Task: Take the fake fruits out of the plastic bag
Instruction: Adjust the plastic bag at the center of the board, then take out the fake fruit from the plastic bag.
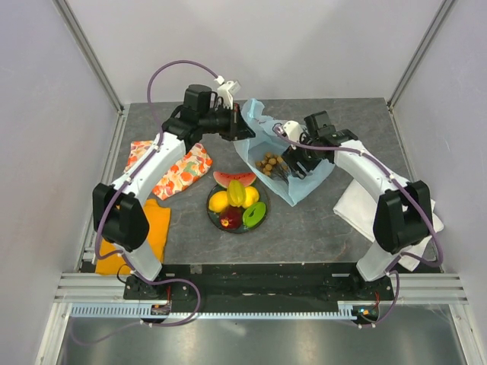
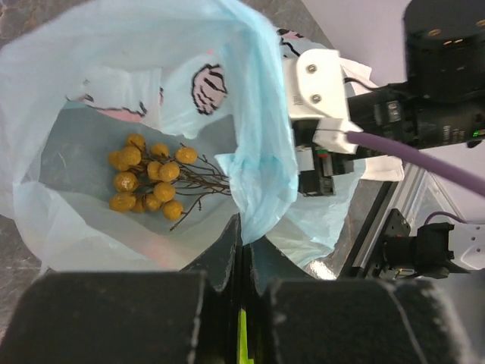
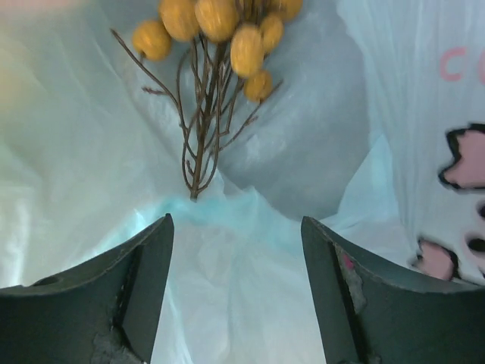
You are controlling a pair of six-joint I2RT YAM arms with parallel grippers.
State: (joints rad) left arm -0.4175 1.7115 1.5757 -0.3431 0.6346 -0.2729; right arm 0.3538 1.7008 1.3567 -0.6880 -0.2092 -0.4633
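Note:
The light-blue plastic bag [image 1: 283, 176] lies open on the table behind the plate. My left gripper [image 1: 243, 128] is shut on its upper rim [image 2: 254, 205] and holds the mouth up. Inside the bag lies the mustard-yellow grape bunch [image 2: 145, 180], its twig stem pointing toward my right gripper [image 3: 236, 221]. That gripper [image 1: 293, 167] is inside the bag's mouth, open, with only loose bag film between its fingers and the grapes [image 3: 220, 23] just ahead. On the dark plate [image 1: 214, 218] sit two lemons [image 1: 219, 201], a watermelon slice [image 1: 233, 179], a dark red fruit [image 1: 231, 217] and a green piece [image 1: 256, 214].
An orange-floral cloth [image 1: 181, 171] lies left of the plate and under the left arm. A plain orange cloth [image 1: 152, 228] is at the near left. A white cloth [image 1: 351, 201] sits under the right arm. Enclosure walls surround the table.

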